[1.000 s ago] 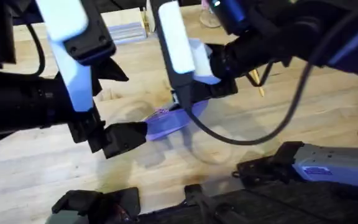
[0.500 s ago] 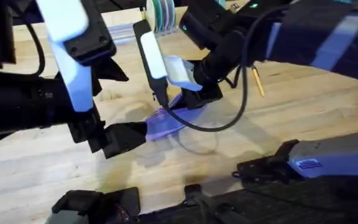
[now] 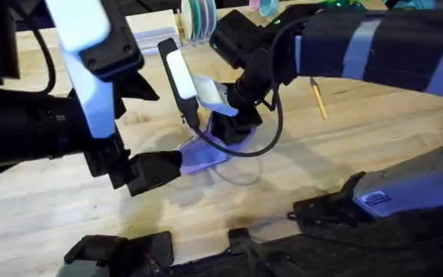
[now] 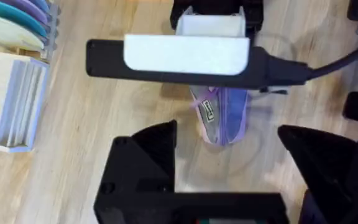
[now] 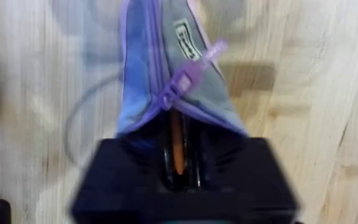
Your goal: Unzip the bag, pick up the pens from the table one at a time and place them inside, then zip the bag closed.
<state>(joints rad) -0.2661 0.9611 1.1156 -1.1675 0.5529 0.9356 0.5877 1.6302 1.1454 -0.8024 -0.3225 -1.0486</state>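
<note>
so nearest the bases, the left arm reaches in from the lower left and its gripper [image 3: 177,160] sits above the near-left end of the bag [image 3: 206,154], high over the table [image 3: 68,208]. in the left wrist view its two black fingers [image 4: 143,163] stand wide apart with the end of the bag between and just past them, so that one's spread and not clamped on anything as far as i can see. the bag is that little lavender pouch lying about mid-table, grey side panel with a small label facing up, stretched from the left gripper away toward the right one. the right arm comes in big from the upper right, crosses over the middle and drops its gripper [image 3: 225,127] straight onto the far end of the bag. in the right wrist view the zipper is parted at that end, the purple ribbon pull [image 5: 188,73] sticking out sideways, and an orange pen [image 5: 176,144] pokes down into the gap beside something dark, right by the fingers. whether the right one is pinching the pen or has let go, i honestly can't tell, it's all buried under the black housing. further off to the right a yellowish pen with a dark end [image 3: 318,98] lies by itself on the wood, well apart from the bag. at the far edge there's a white slotted rack [image 4: 14,99] with coloured discs [image 3: 198,17] stacked next to it.
</note>
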